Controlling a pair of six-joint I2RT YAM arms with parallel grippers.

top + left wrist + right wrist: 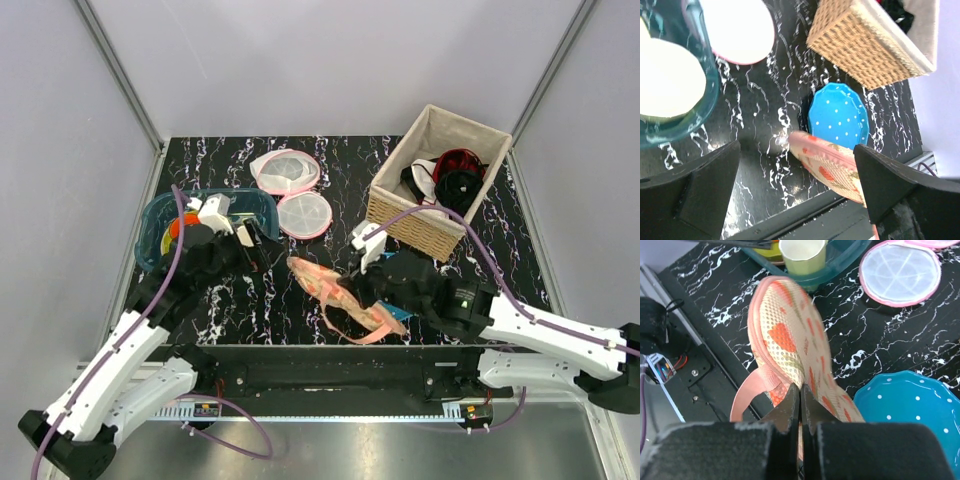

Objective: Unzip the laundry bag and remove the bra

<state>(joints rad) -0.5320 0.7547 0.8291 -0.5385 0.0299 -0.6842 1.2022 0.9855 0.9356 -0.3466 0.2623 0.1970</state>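
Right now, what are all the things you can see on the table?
laundry bag: one, peach with flowers, front middle
plate: one, blue with white dots, beside the laundry bag
mesh bags: two, white with pink rims, back middle
basket: one, tan wicker, back right
clothes: a few, black, red, white, in the basket
bin: one, clear teal, left
cup: one, pale, in the bin
table: one, black marble
left tool: black, open, by the bin
right tool: black, shut on the laundry bag

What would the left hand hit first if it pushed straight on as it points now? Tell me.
Probably the tip of the laundry bag, lying ahead of the open left hand, with the blue dotted plate beyond. Depth is unclear; the bare table may come first.
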